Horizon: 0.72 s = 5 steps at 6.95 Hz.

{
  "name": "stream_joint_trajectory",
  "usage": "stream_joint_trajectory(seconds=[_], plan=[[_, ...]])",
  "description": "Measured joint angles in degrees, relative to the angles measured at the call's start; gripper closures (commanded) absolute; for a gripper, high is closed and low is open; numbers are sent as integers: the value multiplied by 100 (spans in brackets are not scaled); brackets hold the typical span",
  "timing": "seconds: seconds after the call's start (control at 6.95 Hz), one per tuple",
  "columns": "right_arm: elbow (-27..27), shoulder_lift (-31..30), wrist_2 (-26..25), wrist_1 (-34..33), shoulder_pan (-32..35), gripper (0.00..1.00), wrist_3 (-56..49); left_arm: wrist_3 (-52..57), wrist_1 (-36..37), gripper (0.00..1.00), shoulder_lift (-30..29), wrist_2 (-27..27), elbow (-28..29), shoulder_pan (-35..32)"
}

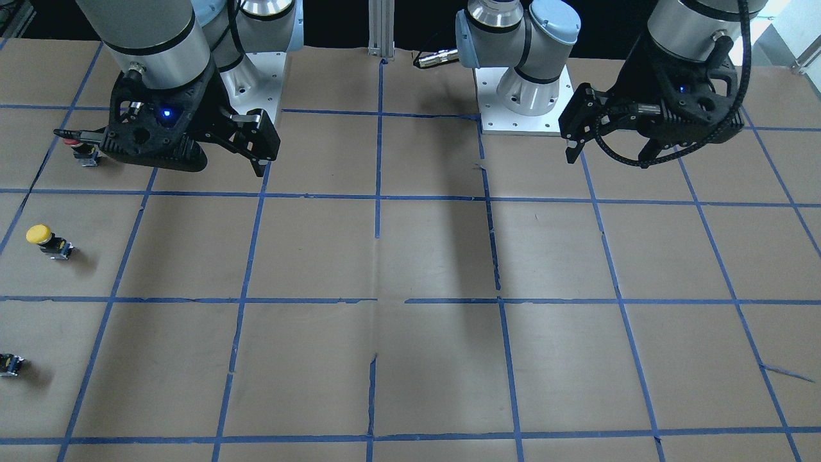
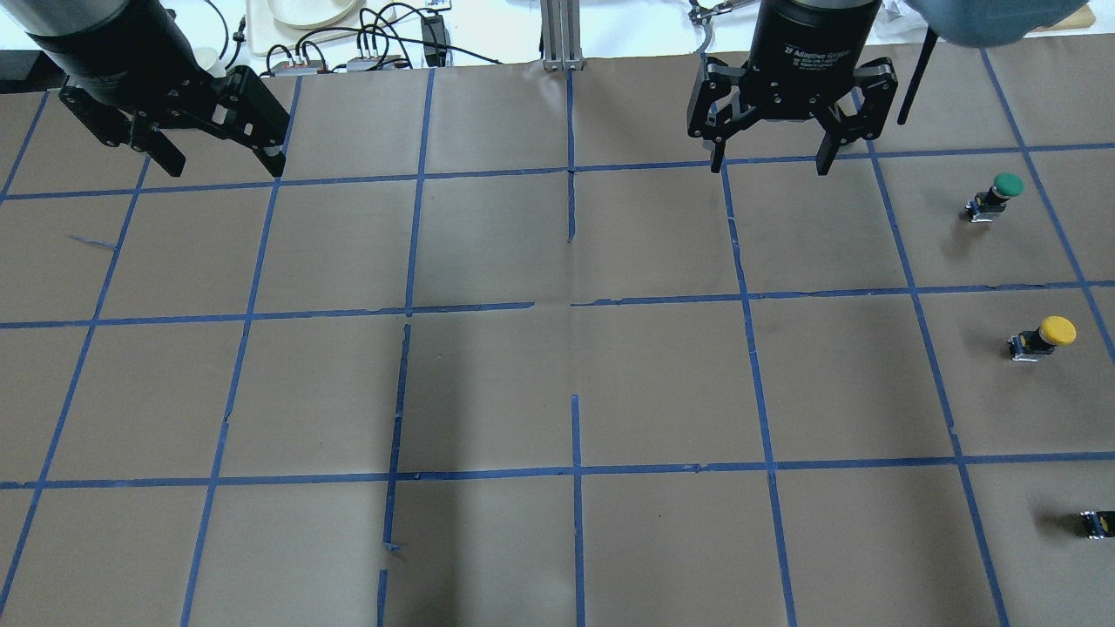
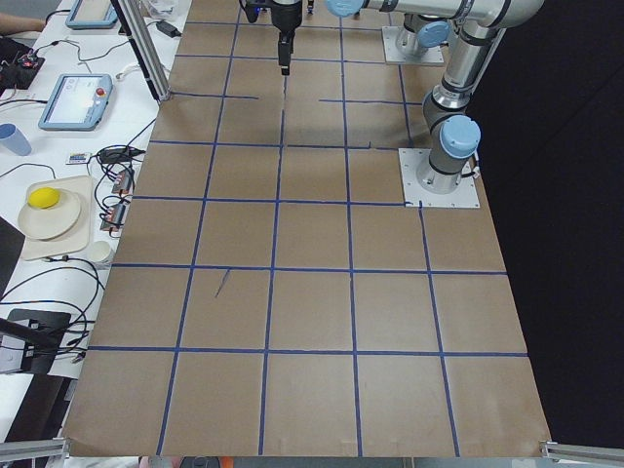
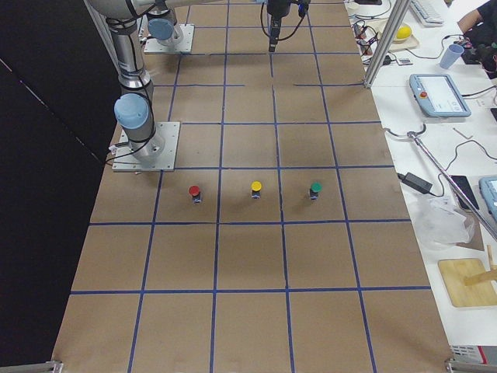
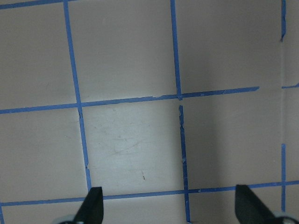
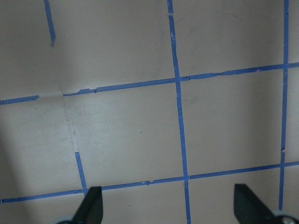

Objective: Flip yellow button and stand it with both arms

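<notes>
The yellow button (image 2: 1045,335) has a round yellow cap on a dark boxy body. It seems to stand cap-up on the brown table at the right edge of the overhead view. It also shows in the front view (image 1: 48,240) and in the right side view (image 4: 255,189). My right gripper (image 2: 770,165) is open and empty, raised well away from the button. My left gripper (image 2: 222,161) is open and empty at the far left. Both wrist views show open fingertips (image 5: 96,200) (image 6: 96,200) over bare table.
A green-capped button (image 2: 997,193) stands beyond the yellow one. A red-capped button (image 1: 84,154) stands on its near side, partly behind my right gripper. Blue tape lines grid the table. A desk with cables (image 2: 348,52) borders the far edge. The arm bases (image 1: 526,96) stand on the robot's side.
</notes>
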Motion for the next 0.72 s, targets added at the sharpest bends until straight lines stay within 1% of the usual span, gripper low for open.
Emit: stream_joint_trajectory(seconds=[0.43,0.72], plan=[[18,2,73,-119,-67,1,-132,-114,-26,0,-26,-25,-46,-42],[24,3,86,-256,-123,1,-500,-164,-66,0,-28,-23,-76,-81]])
